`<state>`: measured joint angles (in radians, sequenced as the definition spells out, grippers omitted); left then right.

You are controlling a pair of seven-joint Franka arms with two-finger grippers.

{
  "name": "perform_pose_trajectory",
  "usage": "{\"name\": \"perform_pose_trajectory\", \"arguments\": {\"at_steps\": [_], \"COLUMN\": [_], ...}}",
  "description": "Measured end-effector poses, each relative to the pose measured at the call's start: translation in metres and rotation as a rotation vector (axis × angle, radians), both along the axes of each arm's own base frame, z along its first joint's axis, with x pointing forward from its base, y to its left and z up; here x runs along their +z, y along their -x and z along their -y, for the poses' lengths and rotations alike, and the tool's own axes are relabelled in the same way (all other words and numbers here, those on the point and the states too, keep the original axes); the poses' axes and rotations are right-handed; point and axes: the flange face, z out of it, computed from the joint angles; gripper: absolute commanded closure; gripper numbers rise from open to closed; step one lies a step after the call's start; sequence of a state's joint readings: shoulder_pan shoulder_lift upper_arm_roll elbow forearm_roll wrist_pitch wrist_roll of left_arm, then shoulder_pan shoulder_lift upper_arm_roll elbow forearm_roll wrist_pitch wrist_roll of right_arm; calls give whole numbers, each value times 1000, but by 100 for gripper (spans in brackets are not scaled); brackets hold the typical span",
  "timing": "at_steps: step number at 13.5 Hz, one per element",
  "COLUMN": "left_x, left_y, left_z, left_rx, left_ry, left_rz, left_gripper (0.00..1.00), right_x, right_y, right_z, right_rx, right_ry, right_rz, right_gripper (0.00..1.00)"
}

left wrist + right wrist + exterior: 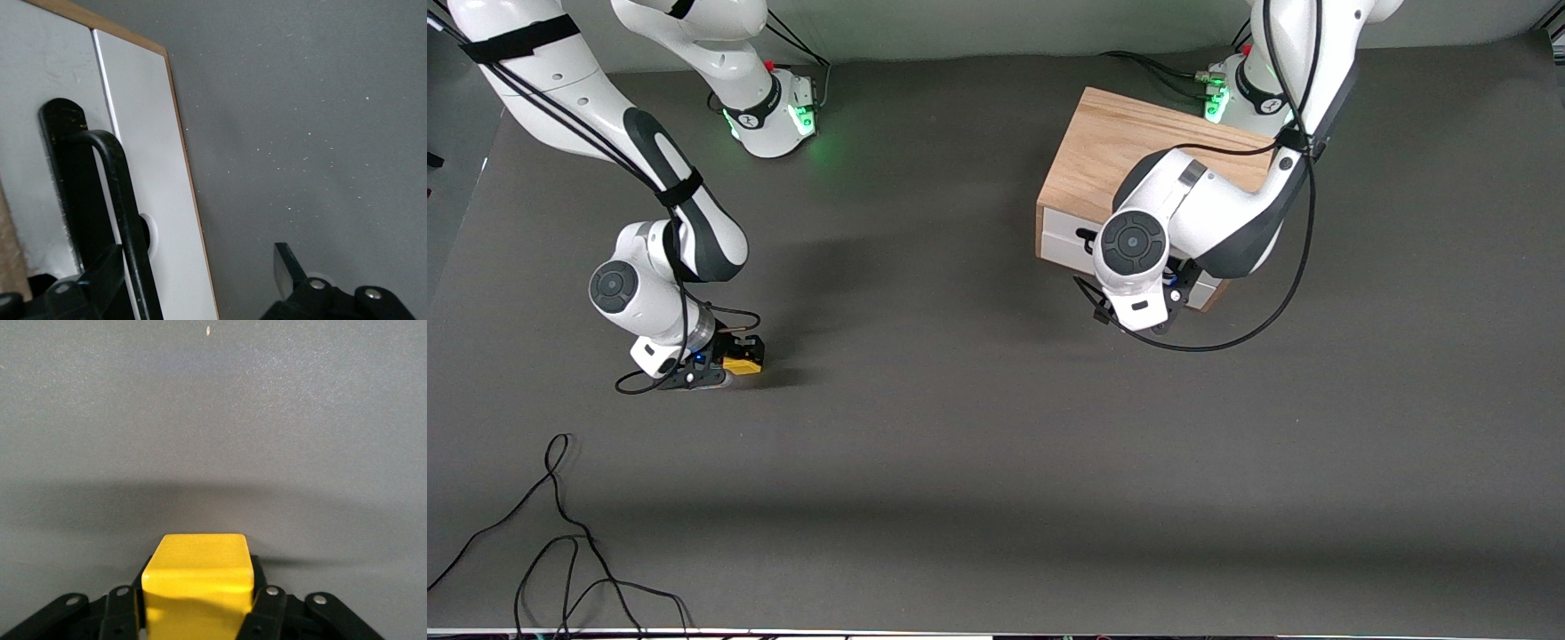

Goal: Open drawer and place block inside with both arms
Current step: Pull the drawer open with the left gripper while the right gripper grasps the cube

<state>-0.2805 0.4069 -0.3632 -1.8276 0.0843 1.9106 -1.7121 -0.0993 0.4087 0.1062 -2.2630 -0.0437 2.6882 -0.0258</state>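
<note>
gripping the yellow block (199,583) on the table (978,444), the right gripper (199,613) is clamped for lifting; left gripper (200,280), fingers apart, straddles the drawer (143,180) handle (117,200) to pull.

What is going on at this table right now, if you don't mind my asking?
The right hand has shut on the small bright yellow cube at the right arm's end of the dark table. The left hand is open around the black bar handle of the light oak box's white-fronted drawer, which looks closed.
</note>
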Motion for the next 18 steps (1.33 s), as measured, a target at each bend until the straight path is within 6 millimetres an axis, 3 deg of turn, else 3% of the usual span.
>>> {"name": "perform_pose_trajectory", "arguments": {"at_steps": [2, 4, 10, 15, 18], "left_x": [-6, -9, -9, -4, -3], "left_y": [3, 4, -1, -9, -22], "left_z": [-1, -2, 1, 5, 8], "left_rx": [-1, -1, -1, 2, 13], "left_ry": [-3, -5, 18, 43, 60], "left_rz": [-4, -5, 32, 67, 81], "left_gripper": [0, 0, 0, 0, 0], "right_x": [5, 23, 113, 204, 237], "right_y": [-3, -8, -28, -58, -68], "right_z": [0, 1, 0, -21, -22], "right_rx": [0, 0, -24, -43, -56], "right_ry": [1, 4, 22, 33, 36], "right_rz": [12, 37, 69, 36, 24], "right_gripper": [100, 100, 100, 100, 100]}}
